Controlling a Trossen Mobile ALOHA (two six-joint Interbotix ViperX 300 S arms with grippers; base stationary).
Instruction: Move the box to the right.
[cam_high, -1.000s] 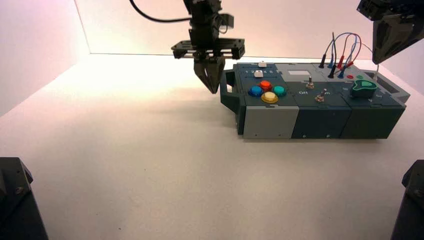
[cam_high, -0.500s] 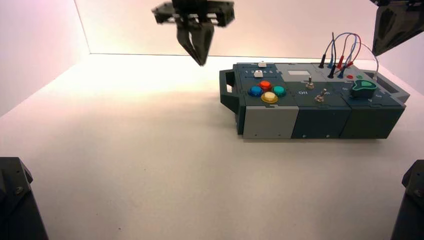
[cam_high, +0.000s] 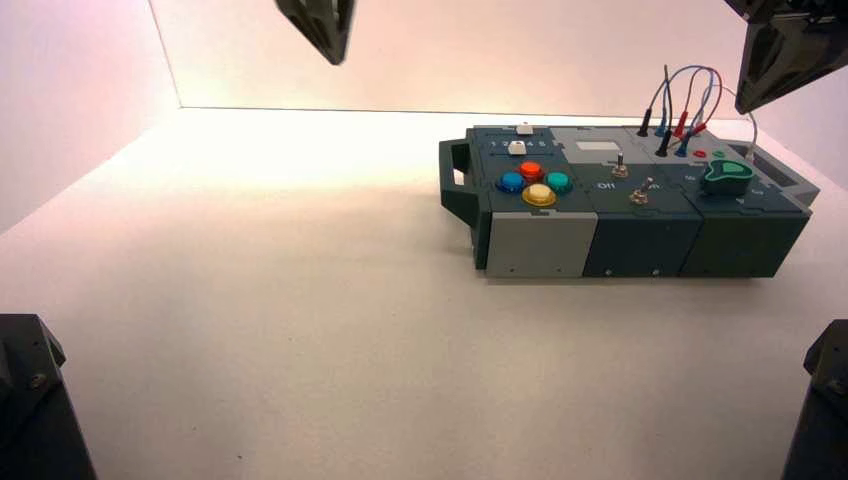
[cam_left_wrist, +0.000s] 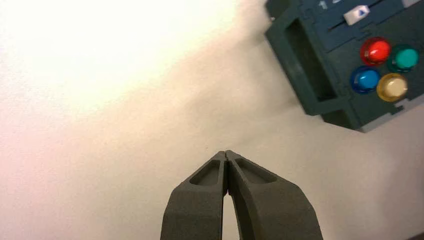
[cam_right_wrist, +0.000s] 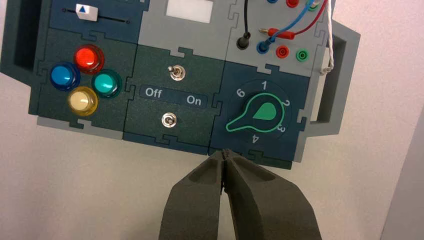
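Observation:
The box (cam_high: 640, 245) lies at the right of the table, long and dark teal-grey, with one light grey panel (cam_high: 540, 247) at its left front. My left gripper (cam_high: 335, 50) hangs high at the top edge, left of the box and apart from it. In the left wrist view that gripper (cam_left_wrist: 226, 152) is shut and empty over bare table, away from the box's end handle (cam_left_wrist: 305, 65). My right gripper (cam_right_wrist: 224, 152) is shut and empty, hovering above the box's front edge near the green knob (cam_right_wrist: 255, 115). From above, this gripper (cam_high: 765, 85) sits high at the far right.
On the box top are red (cam_right_wrist: 88, 57), blue (cam_right_wrist: 64, 76), green (cam_right_wrist: 106, 83) and yellow (cam_right_wrist: 82, 100) buttons, two toggle switches (cam_right_wrist: 176, 73) around "Off On", and looped wires (cam_high: 685, 95) at the back. White walls (cam_high: 80, 90) close the table's back and left.
My left gripper has risen from beside the box's left handle and drawn up and left to the top of the view. The box has not shifted.

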